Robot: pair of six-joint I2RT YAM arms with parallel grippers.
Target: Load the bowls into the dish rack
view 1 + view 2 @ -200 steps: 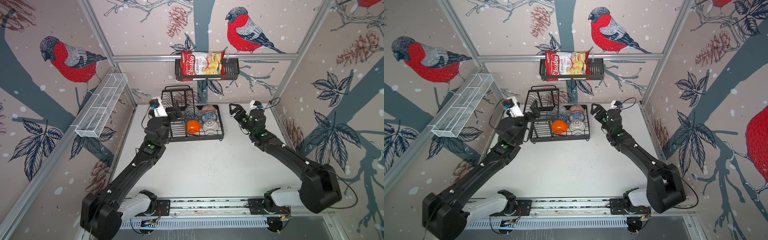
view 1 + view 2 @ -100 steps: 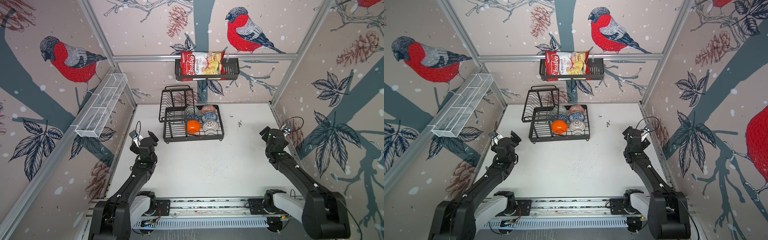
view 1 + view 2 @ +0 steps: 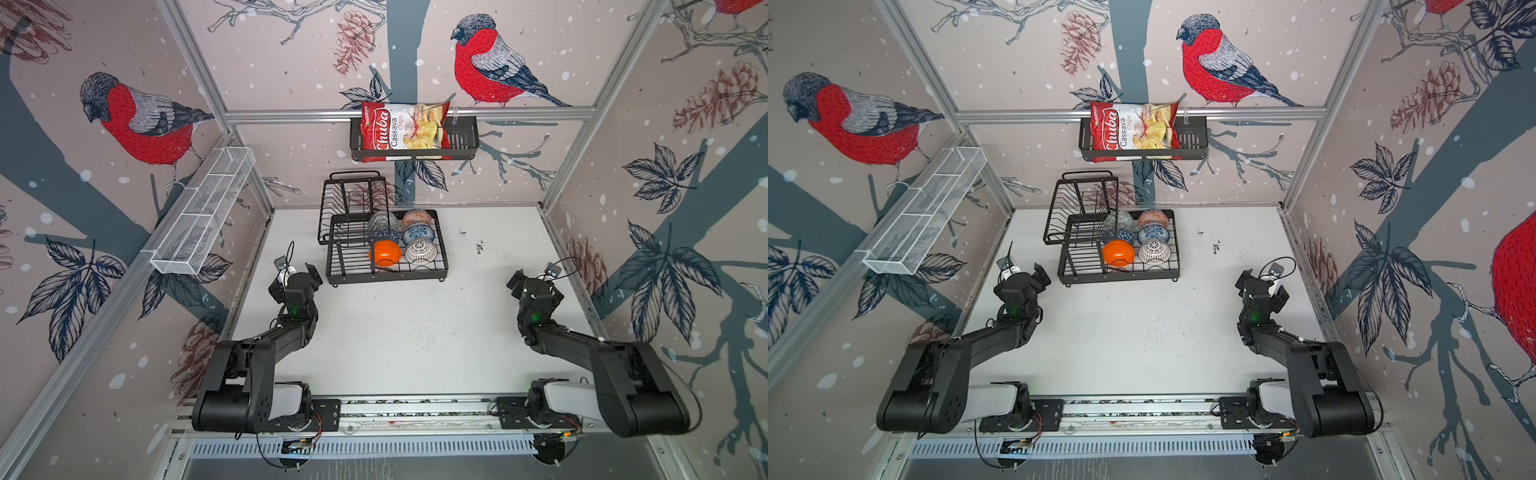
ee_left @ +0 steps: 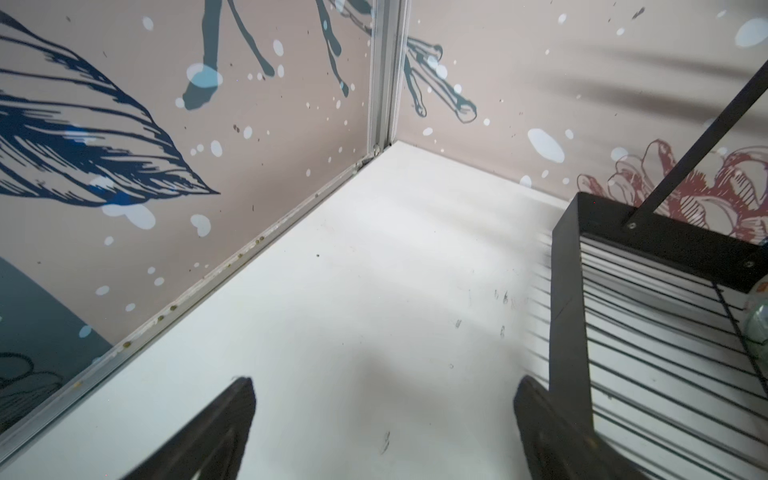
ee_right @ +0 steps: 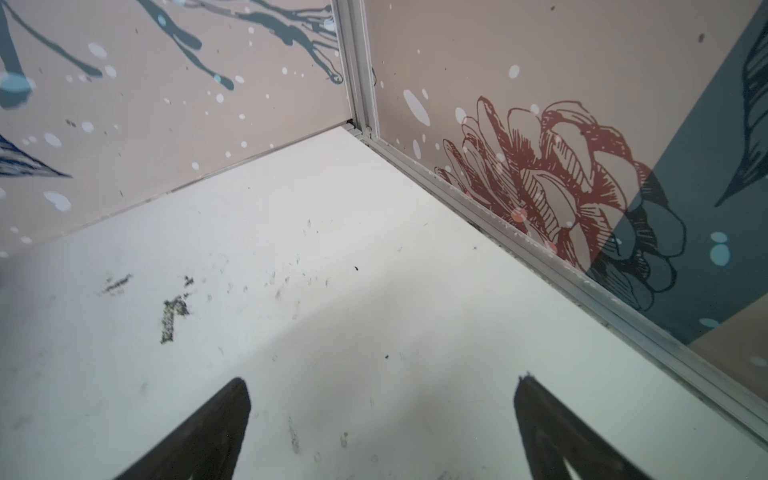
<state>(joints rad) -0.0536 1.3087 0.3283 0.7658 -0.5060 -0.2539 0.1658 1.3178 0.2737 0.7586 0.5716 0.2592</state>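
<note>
My left gripper [image 3: 296, 277] hovers over the bench [image 3: 415, 332], just off the rack's [image 3: 349, 257] near left corner. Its jaws are spread wide with nothing between them. In the left wrist view the gripper [image 4: 384, 399] frames bare bench, and the rack [image 4: 569, 291] stands close beside one finger.

My right gripper [image 3: 536, 286] is well apart from the rack, near the right wall, also spread and empty. Its wrist view shows the gripper [image 5: 382, 395] over scuffed bench and the far corner.

All six bowls sit in the rack's lower tray, on its right half, tipped on edge in two rows. In the front row are the orange bowl [image 3: 384, 253] and the white lattice bowl [image 3: 421, 251]. Behind them come the dark blue bowl [image 3: 383, 236] and the floral bowl [image 3: 417, 234]. At the back are the grey-green bowl [image 3: 384, 219] and the salmon bowl [image 3: 417, 218]. The raised upper tier on the left holds nothing.

A chips bag [image 3: 399, 131] sits in a basket [image 3: 463, 143] on the back wall, and a white mesh shelf [image 3: 203, 216] hangs on the left wall.
</note>
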